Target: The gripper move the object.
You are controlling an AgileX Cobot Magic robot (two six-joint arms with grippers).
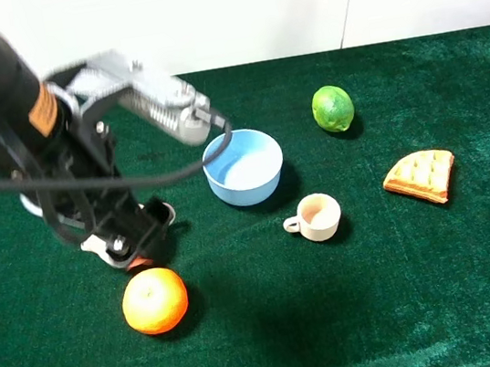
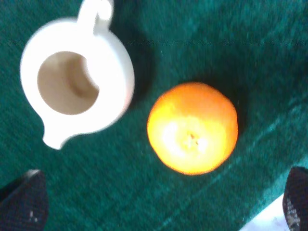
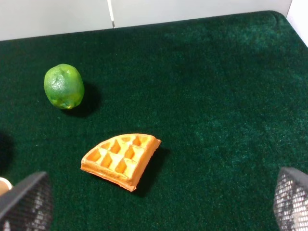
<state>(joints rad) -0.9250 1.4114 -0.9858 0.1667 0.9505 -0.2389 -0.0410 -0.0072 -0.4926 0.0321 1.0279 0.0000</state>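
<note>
The orange (image 1: 154, 299) lies on the green cloth at the front left. In the left wrist view the orange (image 2: 192, 127) shows its stem dimple and sits between and ahead of the two black fingertips (image 2: 24, 202). My left gripper (image 1: 139, 244) hangs above the cloth just behind the orange, open and empty, and does not touch it; it also shows in the left wrist view (image 2: 161, 204). My right gripper (image 3: 159, 207) is open and empty, with only its mesh-textured fingertips (image 3: 26, 204) visible.
A white creamer (image 2: 77, 79) stands right beside the orange, mostly hidden under my left arm in the high view (image 1: 163, 212). A blue bowl (image 1: 243, 167), a small cup (image 1: 315, 217), a green lime (image 1: 333, 108) and a waffle wedge (image 1: 420, 176) lie further right.
</note>
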